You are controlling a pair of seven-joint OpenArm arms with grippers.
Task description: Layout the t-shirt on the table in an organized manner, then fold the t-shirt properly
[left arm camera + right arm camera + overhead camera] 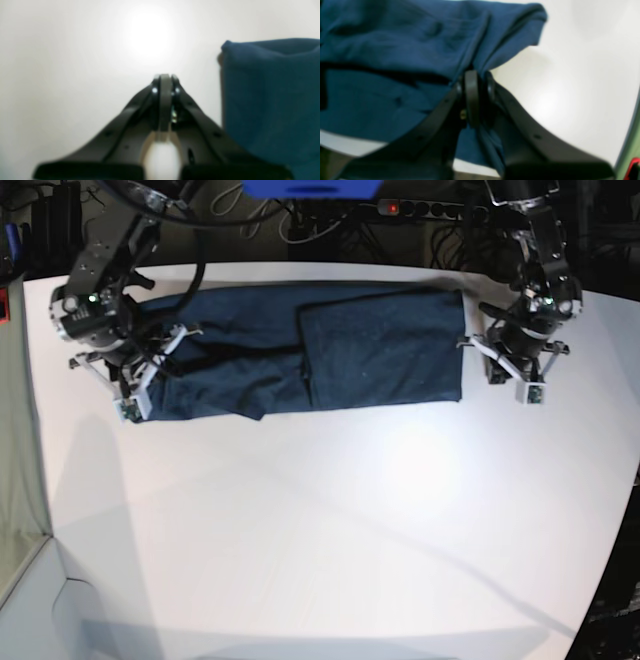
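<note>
Left gripper (165, 78) has its jaws pressed fully together, nothing between them, arm reaching down from the far side. Right gripper (476, 75) is clamped tight too, with a fold of the t-shirt (395, 57) pinched between its jaws, wrist angled low.

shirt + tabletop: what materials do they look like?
The t-shirt: looks like soft knit fabric, probably cotton, dark navy and matte; it creases and bunches in soft folds where the right gripper pinches it. The table: smooth hard white top, likely laminate or painted board, mostly matte with a faint sheen; lamp light shows as a soft diffuse glow rather than a sharp reflection.
</note>
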